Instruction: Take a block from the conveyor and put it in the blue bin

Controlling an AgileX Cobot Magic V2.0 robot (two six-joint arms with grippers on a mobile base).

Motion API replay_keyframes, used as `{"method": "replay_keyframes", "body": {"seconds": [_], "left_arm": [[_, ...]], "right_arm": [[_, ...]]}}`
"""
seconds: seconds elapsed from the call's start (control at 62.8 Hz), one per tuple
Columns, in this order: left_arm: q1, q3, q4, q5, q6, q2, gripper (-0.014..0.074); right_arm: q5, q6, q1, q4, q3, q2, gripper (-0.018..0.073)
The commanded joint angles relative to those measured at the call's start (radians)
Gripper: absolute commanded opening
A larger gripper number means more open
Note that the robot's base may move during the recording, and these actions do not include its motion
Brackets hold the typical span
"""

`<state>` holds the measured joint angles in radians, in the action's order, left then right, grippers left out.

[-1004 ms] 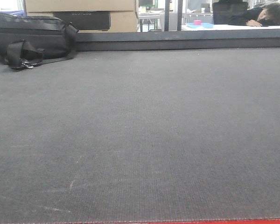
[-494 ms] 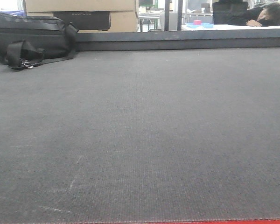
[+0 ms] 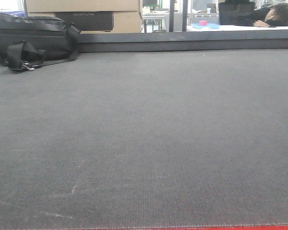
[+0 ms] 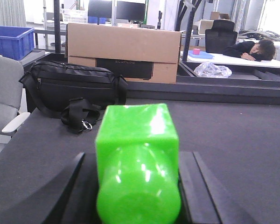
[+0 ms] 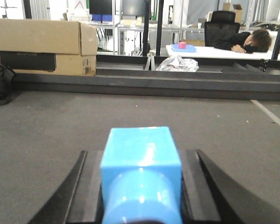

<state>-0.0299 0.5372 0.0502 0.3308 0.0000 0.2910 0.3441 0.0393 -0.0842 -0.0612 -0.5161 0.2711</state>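
The front view is filled by the dark grey woven conveyor (image 3: 144,143), with a thin strip of red frame along its near edge. No block lies on the part shown there. A black bag (image 3: 33,40) rests on the conveyor's far left corner, in front of a cardboard box (image 3: 81,12).

In the left wrist view, the left pincer (image 4: 137,156) is closed on a green block (image 4: 137,168). Its dark fingers (image 4: 60,191) press against both sides of the block. The conveyor stretches beyond it towards the bag. A blue bin (image 4: 11,44) stands off the conveyor at the far left, behind a grey chair (image 4: 2,102).

In the right wrist view, the right pincer (image 5: 140,154) is closed on a blue block (image 5: 141,172) in the same way, one finger tight on each side.

Past the conveyor's far rail, a person (image 3: 273,17) slumps with their head down on a white worktop (image 5: 224,51).
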Motion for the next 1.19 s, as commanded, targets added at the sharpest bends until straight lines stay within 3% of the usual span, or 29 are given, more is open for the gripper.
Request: {"method": "replay_keyframes", "body": {"seconds": [0.0, 1.179], "left_arm": [[-0.005, 0.001, 0.007, -0.012, -0.008, -0.007, -0.0111], [-0.005, 0.001, 0.007, -0.012, -0.008, -0.007, -0.0111]], "right_arm": [[-0.033, 0.006, 0.001, 0.013, -0.010, -0.004, -0.0162], [-0.033, 0.006, 0.001, 0.013, -0.010, -0.004, -0.0162]]}}
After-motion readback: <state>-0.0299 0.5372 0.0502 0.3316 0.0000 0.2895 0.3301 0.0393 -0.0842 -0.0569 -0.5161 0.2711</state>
